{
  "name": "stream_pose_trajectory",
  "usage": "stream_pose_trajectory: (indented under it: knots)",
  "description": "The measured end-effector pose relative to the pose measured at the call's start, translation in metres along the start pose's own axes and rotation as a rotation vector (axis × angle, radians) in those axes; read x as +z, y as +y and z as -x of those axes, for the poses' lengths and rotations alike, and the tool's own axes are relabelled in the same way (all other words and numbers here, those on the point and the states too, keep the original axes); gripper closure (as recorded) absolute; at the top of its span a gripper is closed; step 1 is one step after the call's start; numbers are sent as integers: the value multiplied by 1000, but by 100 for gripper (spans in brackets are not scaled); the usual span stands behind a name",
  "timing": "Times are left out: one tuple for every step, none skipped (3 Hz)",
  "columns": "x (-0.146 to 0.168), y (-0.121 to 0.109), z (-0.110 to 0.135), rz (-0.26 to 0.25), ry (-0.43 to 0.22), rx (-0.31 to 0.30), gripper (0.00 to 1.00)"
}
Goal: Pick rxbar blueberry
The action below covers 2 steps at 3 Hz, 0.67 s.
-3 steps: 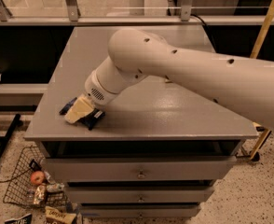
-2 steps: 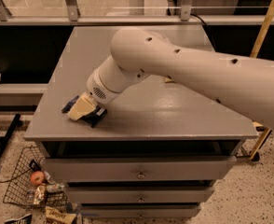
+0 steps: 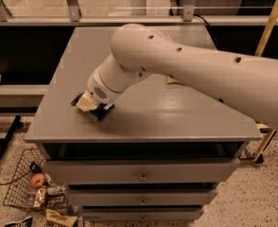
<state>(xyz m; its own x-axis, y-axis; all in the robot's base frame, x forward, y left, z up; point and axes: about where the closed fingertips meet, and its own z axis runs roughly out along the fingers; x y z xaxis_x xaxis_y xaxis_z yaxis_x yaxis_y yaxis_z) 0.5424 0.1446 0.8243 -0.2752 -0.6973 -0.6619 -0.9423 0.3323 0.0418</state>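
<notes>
My gripper [image 3: 90, 106] is low over the front left part of the grey table top [image 3: 177, 117], at the end of the big white arm [image 3: 195, 70] that reaches in from the right. Its tan tip is at or just above the surface. The rxbar blueberry is between the jaws, its dark wrapper sticking out at both sides; the gripper and arm hide whatever lies under them. A small pale yellow corner [image 3: 172, 81] peeks out from behind the arm near the table's middle.
The table is a cabinet with drawers [image 3: 143, 174] at the front. A wire basket [image 3: 23, 188] on the floor at lower left holds a reddish fruit [image 3: 37, 179] and snack packs. A yellow pole [image 3: 271, 22] leans at the right. A rail runs along the back.
The gripper has shifted slightly to the right and away from the table's front left edge. The arm moved with it.
</notes>
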Motion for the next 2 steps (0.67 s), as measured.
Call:
stream_pose_trajectory:
  knots:
    - [-22,-12,12,-25,-56,-48,100]
    - [-85,-31,43,-44,-199,-174,100]
